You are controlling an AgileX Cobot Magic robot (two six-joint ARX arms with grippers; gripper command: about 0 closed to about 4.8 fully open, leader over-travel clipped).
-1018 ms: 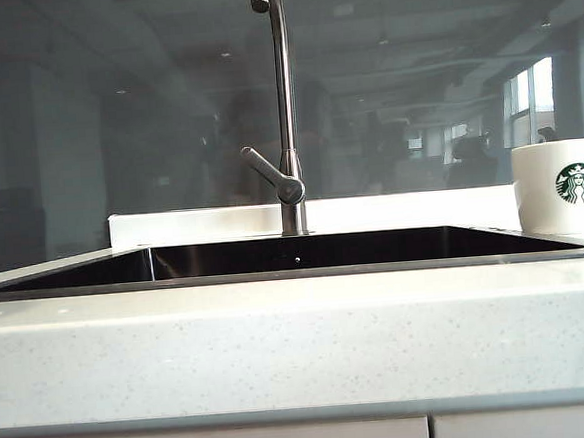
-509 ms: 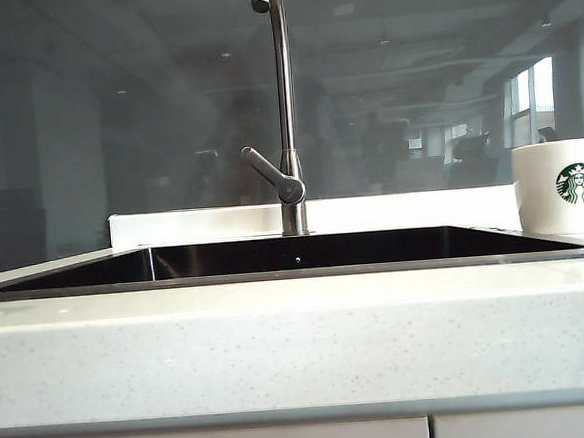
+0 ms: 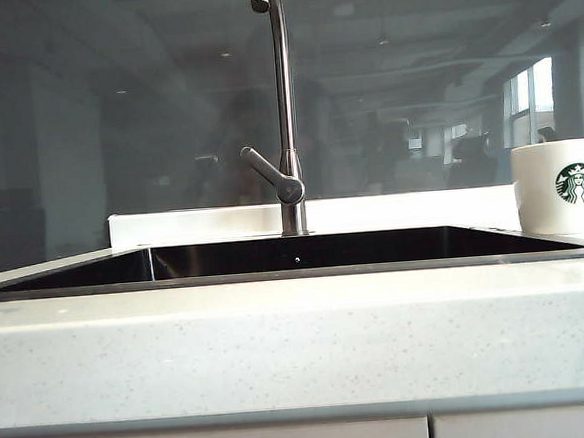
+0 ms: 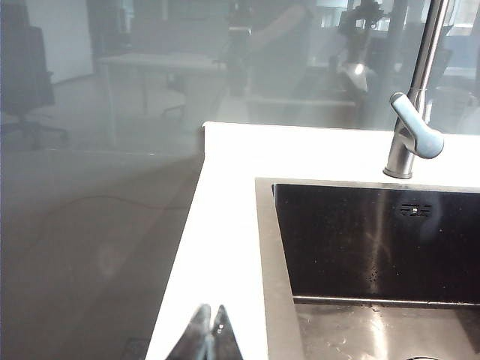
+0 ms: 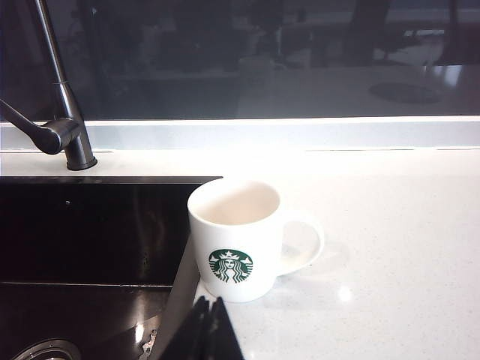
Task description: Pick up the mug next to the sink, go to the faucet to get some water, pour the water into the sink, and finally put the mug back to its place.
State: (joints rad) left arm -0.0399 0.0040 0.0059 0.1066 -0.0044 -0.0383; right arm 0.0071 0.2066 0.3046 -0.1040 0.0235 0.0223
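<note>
Nothing has moved in the exterior view. Mug (image 5: 238,238) stands upright on the counter (image 5: 390,247), just beside the sink (image 5: 90,225). Left gripper (image 4: 208,335) and right gripper (image 5: 204,330) are pressed together, empty.

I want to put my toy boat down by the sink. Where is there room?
There is bare counter beside the mug, on its handle side, away from the sink. The strip behind the sink beside the faucet is bare too. It is tight where the mug stands at the sink's edge, with the right gripper, fingers shut, just before it. The left gripper, also shut, is over the other counter edge.
</note>
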